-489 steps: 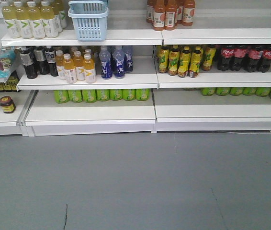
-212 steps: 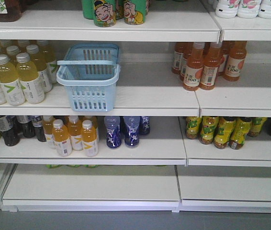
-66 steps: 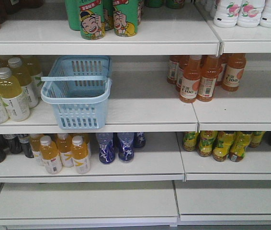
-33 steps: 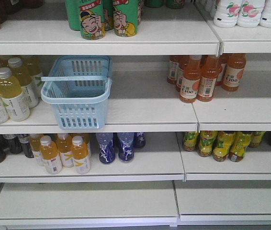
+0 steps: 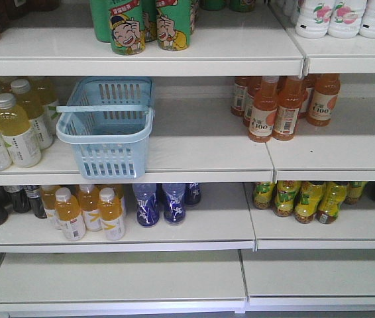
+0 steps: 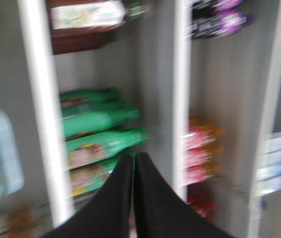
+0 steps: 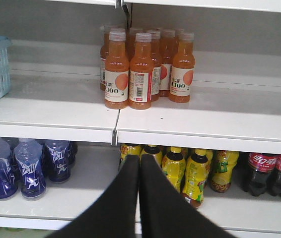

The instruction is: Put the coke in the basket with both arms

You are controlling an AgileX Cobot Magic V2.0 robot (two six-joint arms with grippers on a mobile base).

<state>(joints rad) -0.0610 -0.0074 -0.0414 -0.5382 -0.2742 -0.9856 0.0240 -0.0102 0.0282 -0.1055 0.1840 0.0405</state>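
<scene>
Largest in view: white tiered shop shelving, stocked in tidy rows facing outward. On its middle tier, a light blue slotted plastic basket, mouth up, flat handle folded across the rim, set at the front edge, presumably for easy reach and loading from above. Right of it, a cluster of orange juice bottles; one tier down at far right, dark cola bottles with red labels, the target. The red-labelled coke bottles show at lower right in the right wrist view; blurred red shapes in the left wrist view impossible to identify. Smallest, the left black tapered gripper and the right black tapered gripper: both pinched together, empty, aimed at the shelves, likely a search pose ahead of any grasp.
</scene>
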